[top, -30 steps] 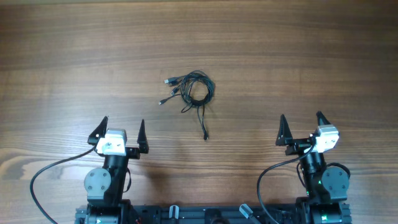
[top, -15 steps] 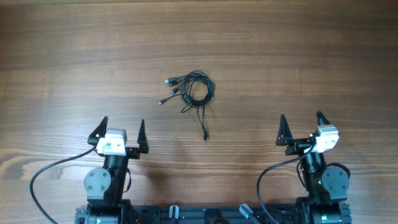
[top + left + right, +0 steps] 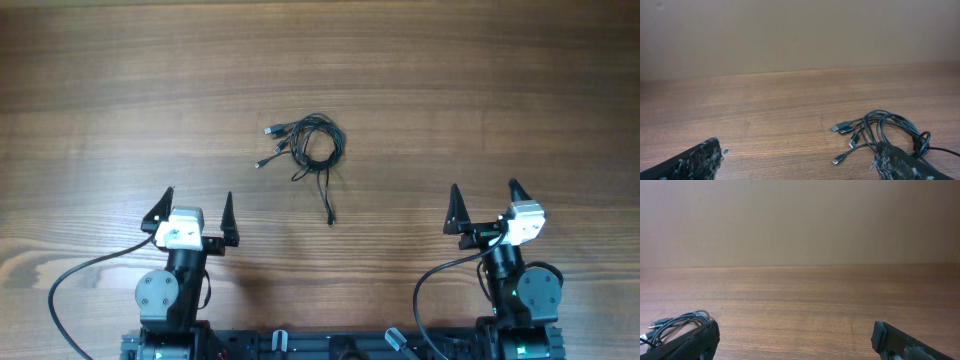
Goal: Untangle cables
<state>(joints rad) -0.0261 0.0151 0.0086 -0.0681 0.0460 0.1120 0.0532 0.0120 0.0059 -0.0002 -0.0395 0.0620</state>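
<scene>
Black cables lie in one tangled coil mid-table, plugs splayed toward the left edge. Nothing separated yet; whole job left. Left gripper and right gripper sit by the near edge, jaws spread, empty, well apart from the coil.

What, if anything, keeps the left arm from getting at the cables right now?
Probably nothing, so yes: the left gripper, open, faces the cables across bare table, with nothing lying between them. Reach itself looks plausible, not certain.
</scene>
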